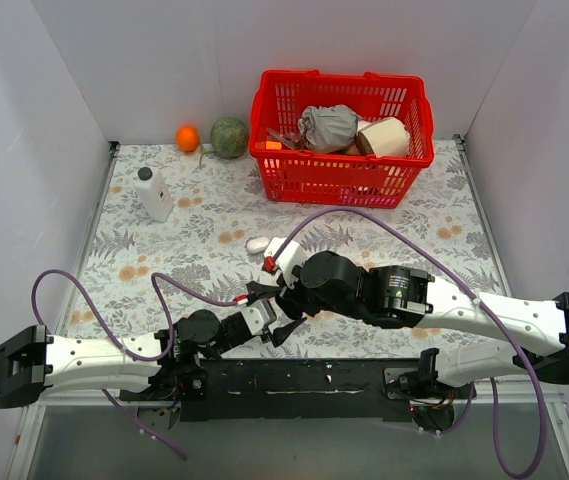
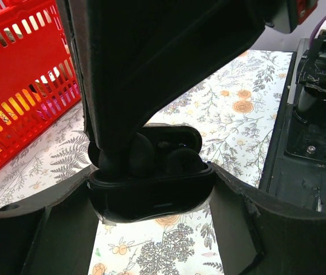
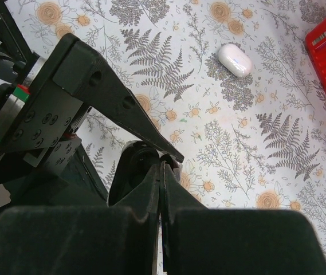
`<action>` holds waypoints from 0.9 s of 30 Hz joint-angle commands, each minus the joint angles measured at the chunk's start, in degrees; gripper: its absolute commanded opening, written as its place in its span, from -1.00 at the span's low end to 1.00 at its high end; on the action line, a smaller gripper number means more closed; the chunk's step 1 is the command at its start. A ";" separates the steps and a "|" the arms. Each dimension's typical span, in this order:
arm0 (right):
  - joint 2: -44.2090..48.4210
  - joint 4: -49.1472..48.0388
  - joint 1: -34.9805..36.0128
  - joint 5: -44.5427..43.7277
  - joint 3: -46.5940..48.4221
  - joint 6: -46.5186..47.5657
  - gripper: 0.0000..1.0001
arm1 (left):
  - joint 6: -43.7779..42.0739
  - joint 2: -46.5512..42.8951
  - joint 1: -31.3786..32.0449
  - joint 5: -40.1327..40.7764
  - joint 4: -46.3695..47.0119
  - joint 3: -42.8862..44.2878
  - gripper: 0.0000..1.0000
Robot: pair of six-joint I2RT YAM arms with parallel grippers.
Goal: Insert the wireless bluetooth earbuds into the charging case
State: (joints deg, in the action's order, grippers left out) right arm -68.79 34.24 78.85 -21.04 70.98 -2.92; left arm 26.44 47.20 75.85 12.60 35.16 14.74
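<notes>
My left gripper (image 2: 151,192) is shut on a black oval case (image 2: 151,200) with its lid open, held well above the table. Two black earbuds sit in its wells, one on the left (image 2: 138,153) and one on the right (image 2: 183,161). My right gripper (image 3: 164,163) is shut, with its fingertips pressed together on the left bud in the black case (image 3: 129,172); whether they pinch it I cannot tell. The white charging case (image 3: 235,59) lies shut on the floral table, apart from both grippers. It also shows in the top view (image 1: 257,243), beyond the right gripper (image 1: 264,293) and left gripper (image 1: 272,320).
A red basket (image 1: 339,172) with crumpled items stands at the back centre. A white bottle with a black cap (image 1: 153,194) stands at the back left. An orange (image 1: 187,138) and a green ball (image 1: 229,137) lie by the back wall. Purple cables loop over the table.
</notes>
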 commanded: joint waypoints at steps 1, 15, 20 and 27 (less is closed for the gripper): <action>-0.02 -0.22 0.95 -1.02 0.65 1.25 -0.97 | 0.19 -0.18 -0.27 -0.56 2.11 1.87 -1.00; 1.47 -2.51 2.98 -1.37 -2.16 2.66 -0.97 | 2.04 -0.88 -0.27 -2.67 3.34 1.78 -1.00; 2.00 -2.51 3.42 -1.29 -2.51 2.74 -0.97 | 2.22 -1.76 -0.27 -2.32 3.43 1.78 -1.00; 2.43 -2.51 5.00 -2.43 -2.69 5.73 -0.97 | 2.57 -1.59 -0.36 -2.49 3.87 1.69 -1.00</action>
State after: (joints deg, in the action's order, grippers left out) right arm -67.59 32.64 82.30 -23.29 68.75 1.30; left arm 28.77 46.87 75.85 9.85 35.18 14.74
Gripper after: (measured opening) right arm 0.017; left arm 0.658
